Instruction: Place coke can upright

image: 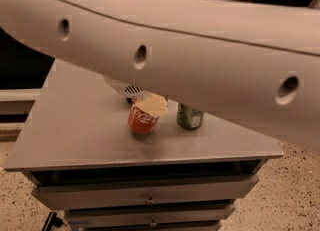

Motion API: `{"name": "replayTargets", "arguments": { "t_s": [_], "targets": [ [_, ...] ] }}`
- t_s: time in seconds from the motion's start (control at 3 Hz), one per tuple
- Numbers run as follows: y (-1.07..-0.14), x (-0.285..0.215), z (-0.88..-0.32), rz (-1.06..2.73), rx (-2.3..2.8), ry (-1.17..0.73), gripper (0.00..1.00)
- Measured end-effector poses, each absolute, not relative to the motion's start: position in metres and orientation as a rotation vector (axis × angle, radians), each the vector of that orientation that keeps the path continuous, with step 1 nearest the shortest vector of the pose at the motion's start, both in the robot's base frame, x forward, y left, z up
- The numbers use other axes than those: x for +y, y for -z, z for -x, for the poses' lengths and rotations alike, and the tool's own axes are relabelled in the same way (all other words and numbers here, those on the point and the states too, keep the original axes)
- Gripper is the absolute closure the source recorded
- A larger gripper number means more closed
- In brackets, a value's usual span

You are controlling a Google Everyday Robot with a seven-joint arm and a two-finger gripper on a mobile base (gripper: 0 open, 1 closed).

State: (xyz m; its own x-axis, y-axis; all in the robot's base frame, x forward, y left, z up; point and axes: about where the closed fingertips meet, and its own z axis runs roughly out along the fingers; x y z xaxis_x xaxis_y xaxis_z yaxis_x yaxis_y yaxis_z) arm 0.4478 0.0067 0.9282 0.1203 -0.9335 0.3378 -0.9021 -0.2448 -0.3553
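Observation:
The coke can (142,120), red-orange with white script, is tilted at the middle of the grey cabinet top (75,125), its lower end at or just above the surface. My gripper (150,104) comes down from under the big white arm and is part open at the can's upper end. A cream finger (152,107) covers the can's top. The rest of the gripper is hidden by the arm.
A green can (190,117) stands upright just right of the coke can, its top hidden by the arm (200,60), which crosses the whole upper view. A dark can (129,99) is mostly hidden behind the gripper. Drawers (150,197) lie below the front edge.

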Motion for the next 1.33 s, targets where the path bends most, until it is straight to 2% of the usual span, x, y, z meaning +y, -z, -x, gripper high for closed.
{"name": "replayTargets", "arguments": {
  "t_s": [0.33, 0.67, 1.33],
  "targets": [
    [-0.928, 0.0088, -0.445, 2.311, 1.885, 0.771, 0.46],
    [-0.9277, 0.0109, -0.4433, 2.319, 1.881, 0.768, 0.33],
    [-0.9269, 0.0118, -0.4439, 2.32, 1.883, 0.762, 0.33]
  ]
}}
